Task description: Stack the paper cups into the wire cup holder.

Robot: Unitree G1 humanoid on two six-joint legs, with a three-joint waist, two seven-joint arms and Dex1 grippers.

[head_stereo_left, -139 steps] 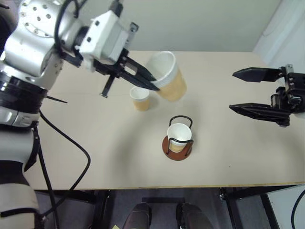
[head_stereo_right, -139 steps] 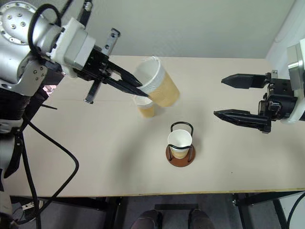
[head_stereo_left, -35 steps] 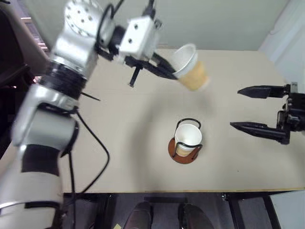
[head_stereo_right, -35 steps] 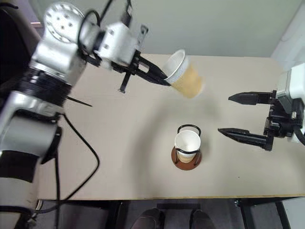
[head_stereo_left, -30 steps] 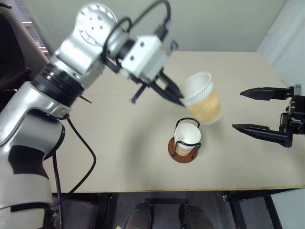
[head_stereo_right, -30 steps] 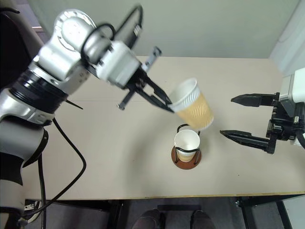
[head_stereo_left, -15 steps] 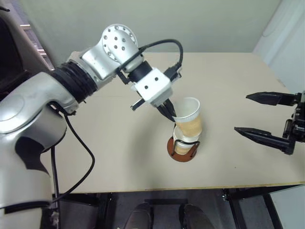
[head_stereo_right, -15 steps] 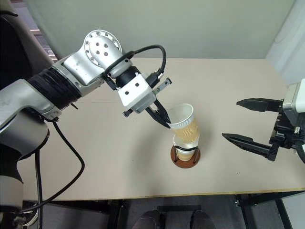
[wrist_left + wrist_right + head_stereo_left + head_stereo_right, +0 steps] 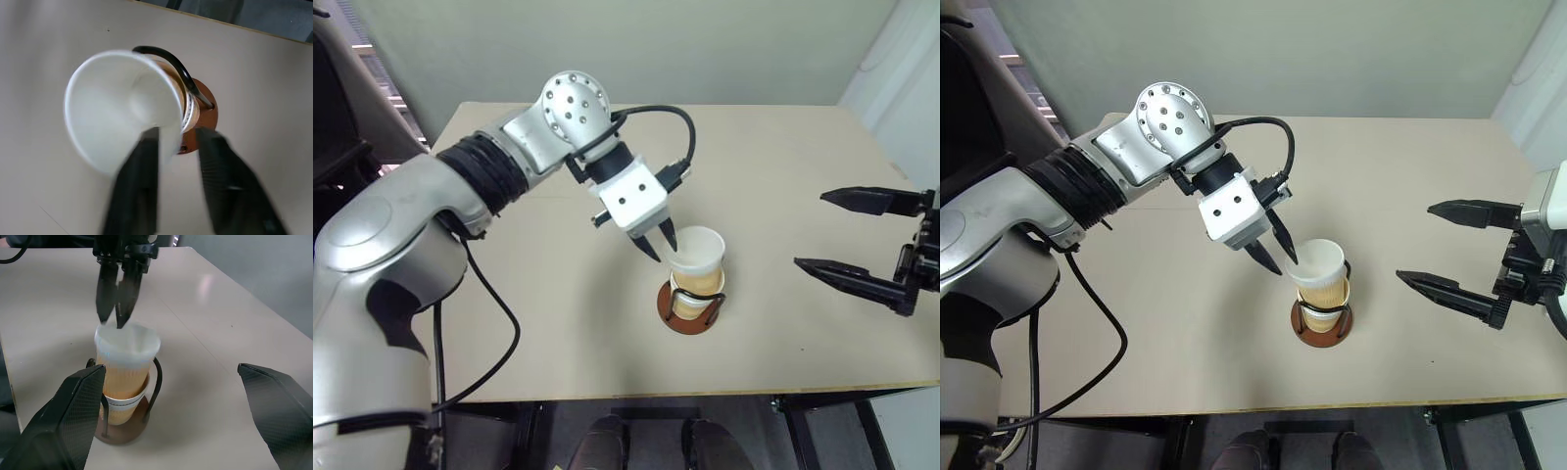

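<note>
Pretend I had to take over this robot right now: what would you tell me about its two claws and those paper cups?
Left gripper: fingers parted, straddling the rim of the top paper cup, apparently letting go.
Right gripper: wide open, holding nothing, hovering above the table to the right of the stack.
Wire cup holder: stands mid-table with the two lower cups seated in it; the top cup is nested into those, leaning a little.
Done: three cups stacked in the holder.
Left: draw the left gripper off the rim and check the top cup settles straight.
</note>
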